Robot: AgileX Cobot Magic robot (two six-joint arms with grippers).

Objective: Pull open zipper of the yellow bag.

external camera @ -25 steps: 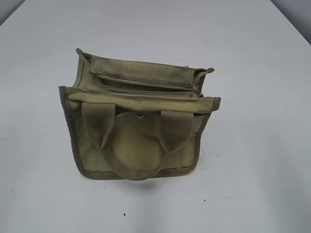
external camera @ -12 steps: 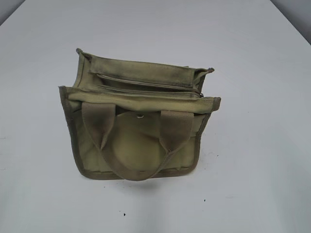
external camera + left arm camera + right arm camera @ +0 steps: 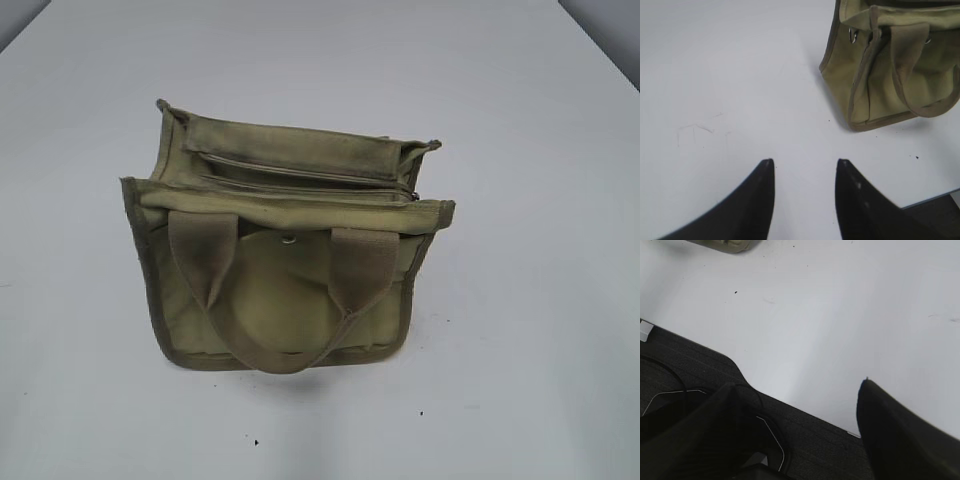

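The small boxy olive-green canvas bag (image 3: 285, 245) stands on the white tabletop (image 3: 540, 300), about midway between its left and right edges. Its long straight zipper (image 3: 300, 170) runs along the top, behind the wide webbing loop handle (image 3: 280, 290), which hangs toward the near edge.

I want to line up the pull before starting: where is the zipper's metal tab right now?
In the exterior view the pull tab sits at the right end of the zipper, along the top of the yellow bag, just above its right handle strap.
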